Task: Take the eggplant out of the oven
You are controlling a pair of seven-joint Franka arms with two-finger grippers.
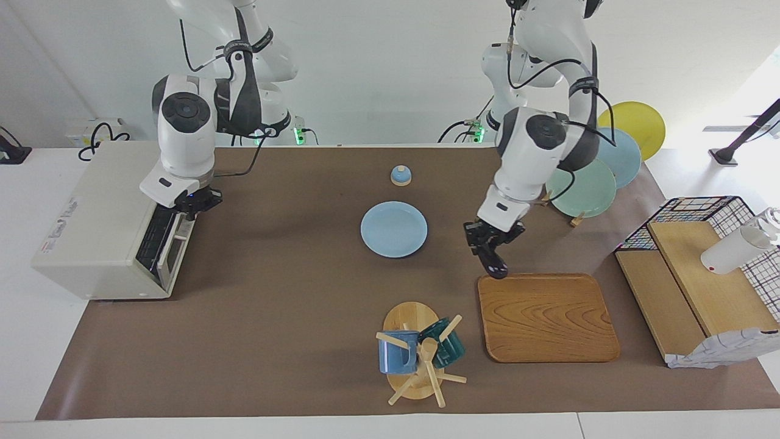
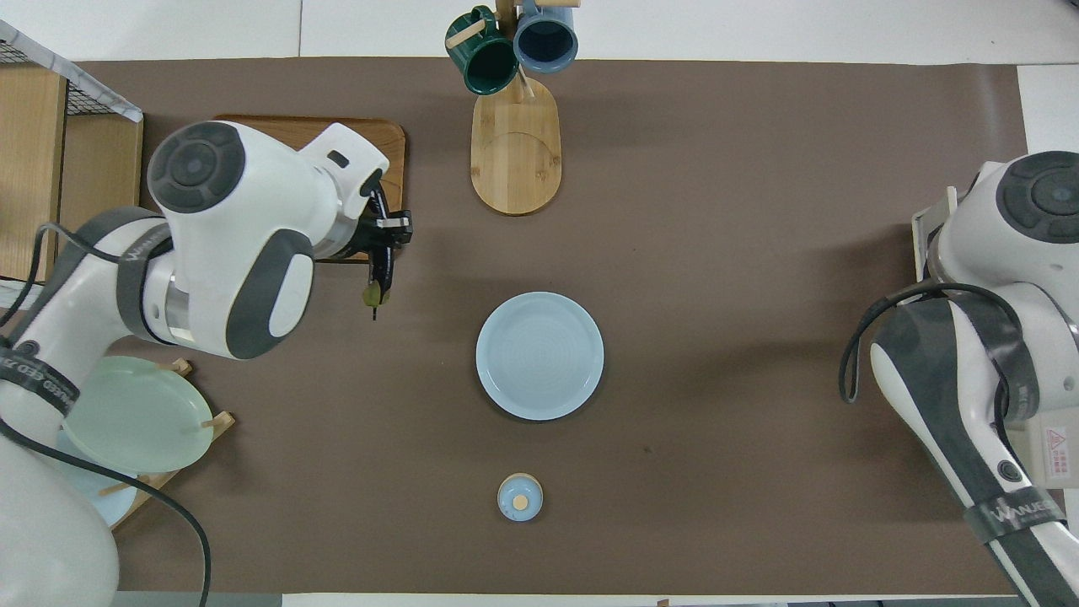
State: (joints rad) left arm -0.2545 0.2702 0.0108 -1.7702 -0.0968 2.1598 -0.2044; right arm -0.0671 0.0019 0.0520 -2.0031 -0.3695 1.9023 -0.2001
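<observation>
1. The oven (image 1: 100, 235) stands at the right arm's end of the table, and its door looks closed or nearly closed.
2. The wooden tray (image 1: 548, 317) lies toward the left arm's end of the table, farther from the robots than the blue plate (image 1: 393, 229), which is in the middle of the table.
3. The mug stand (image 1: 414, 353) with 2 mugs stands beside the tray, farther from the robots than the plate.
4. The right gripper (image 1: 194, 204) is at the top front edge of the oven, by the door; I cannot tell whether its fingers are apart or together.
5. The left gripper (image 1: 487, 241) hangs in the air just over the tray's edge that is nearer to the robots, and its fingers are clamped on the eggplant (image 1: 495, 261).
6. The eggplant is dark and hangs down from the fingers, with its lower end just above that tray edge. It is outside the oven and well apart from it.
7. A small blue lid with a knob (image 1: 400, 175) lies nearer to the robots than the plate.
</observation>
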